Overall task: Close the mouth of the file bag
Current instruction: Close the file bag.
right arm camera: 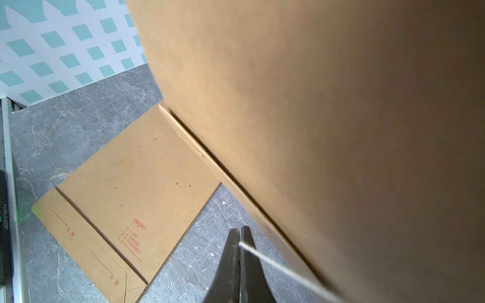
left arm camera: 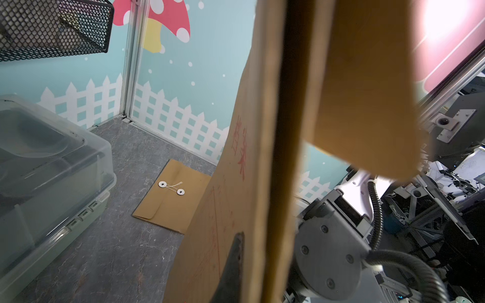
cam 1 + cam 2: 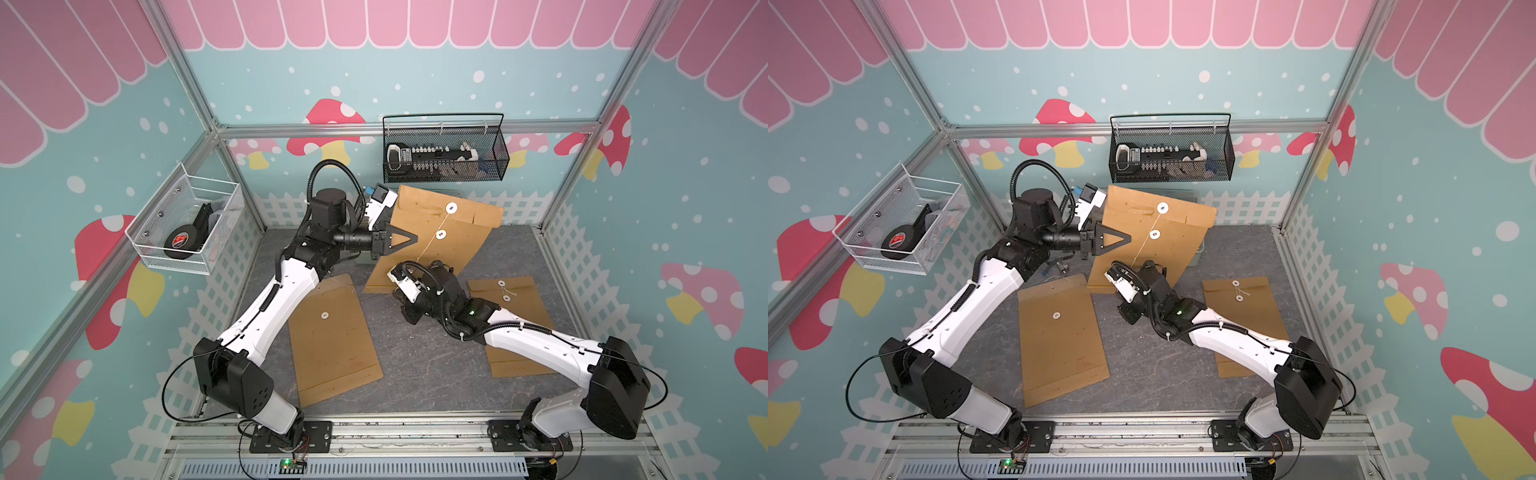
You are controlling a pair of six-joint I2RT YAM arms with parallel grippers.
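A brown file bag (image 3: 453,245) stands tilted, almost upright, at the back middle of the table in both top views (image 3: 1167,253). My left gripper (image 3: 415,238) is shut on its left edge; in the left wrist view one dark finger (image 2: 235,259) lies against the paper. A thin white string (image 3: 428,249) runs from the upper white disc (image 3: 451,207) past the lower disc (image 3: 440,235) down to my right gripper (image 1: 240,232), which is shut on the string (image 1: 273,263) well above the table. In the top views the right wrist hides that gripper.
Two more brown file bags lie flat, one front left (image 3: 332,336) and one right (image 3: 515,291) under the right arm. A clear plastic box (image 2: 52,170) sits behind the held bag. A black mesh basket (image 3: 444,153) and a white basket (image 3: 187,224) hang on the walls.
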